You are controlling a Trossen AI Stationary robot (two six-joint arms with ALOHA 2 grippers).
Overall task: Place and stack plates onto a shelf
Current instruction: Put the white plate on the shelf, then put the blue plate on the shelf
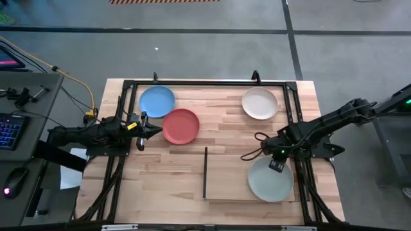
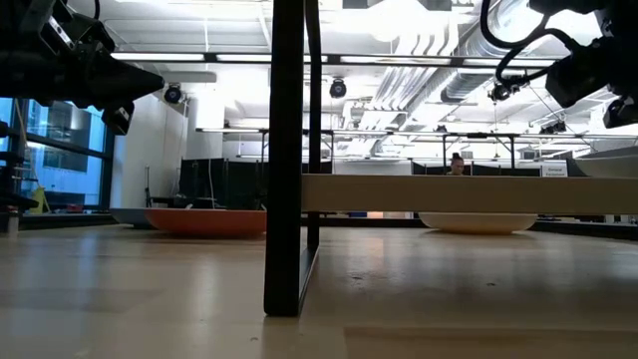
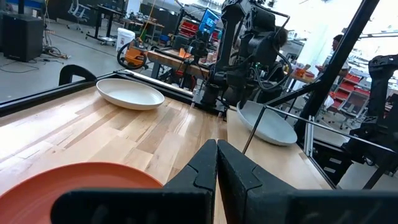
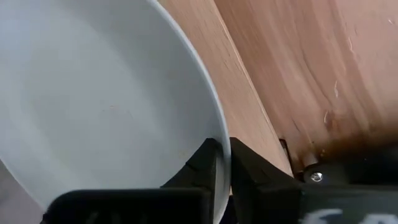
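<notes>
The pale blue-grey plate is over the right half of the light-wood shelf, whose black upright strip runs along its left edge. My right gripper is shut on this plate's far rim. The red plate and the blue plate lie side by side on the tabletop at far left. The cream-white plate lies at far right. My left gripper is shut and hovers by the red plate's left rim, above it and touching nothing. My right gripper pinches the pale blue-grey plate's rim between its two fingers, one on the inner side of the rim and one on the outer side. It comes slanting down from the table's far right. Whether the plate rests on the shelf, I cannot tell.
A black metal frame runs round the tabletop's edges. In the low view the shelf shows as a raised board on a black post. The shelf's left half is bare wood. A person shows in the room beyond the table.
</notes>
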